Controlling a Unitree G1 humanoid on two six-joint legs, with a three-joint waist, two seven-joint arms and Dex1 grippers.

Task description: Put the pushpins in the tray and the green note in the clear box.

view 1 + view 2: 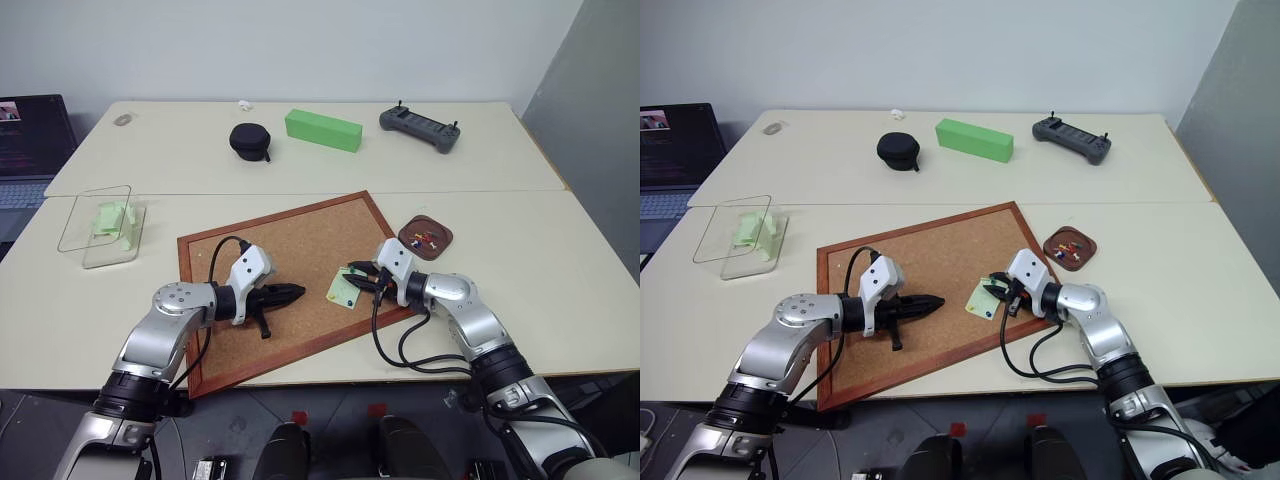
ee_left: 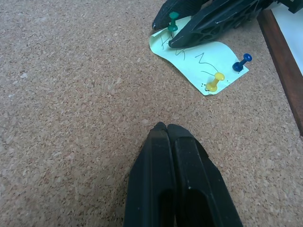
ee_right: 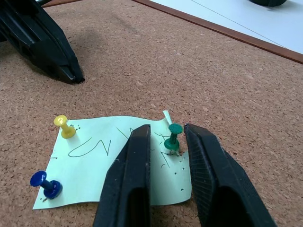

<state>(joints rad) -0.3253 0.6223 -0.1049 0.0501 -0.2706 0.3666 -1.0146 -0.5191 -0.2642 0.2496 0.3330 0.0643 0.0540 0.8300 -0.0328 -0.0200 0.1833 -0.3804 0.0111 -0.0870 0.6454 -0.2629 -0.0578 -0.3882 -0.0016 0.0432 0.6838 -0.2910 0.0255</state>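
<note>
A pale green note (image 3: 94, 156) lies on the cork board (image 1: 290, 245), pinned by three pushpins: green (image 3: 173, 136), yellow (image 3: 64, 126) and blue (image 3: 45, 183). My right gripper (image 3: 167, 129) is open, its two fingers standing on either side of the green pin with a small gap. My left gripper (image 1: 298, 292) is shut on nothing, hovering low over the board to the left of the note. The reddish-brown tray (image 1: 441, 230) sits off the board's right corner with several pins in it. The clear box (image 1: 100, 225) stands at the far left with green paper inside.
On the far table lie a bright green block (image 1: 322, 129), a black round pouch (image 1: 249, 140) and a grey controller (image 1: 419, 127). A laptop (image 1: 30, 140) sits at the far left. Black cables loop beside both wrists.
</note>
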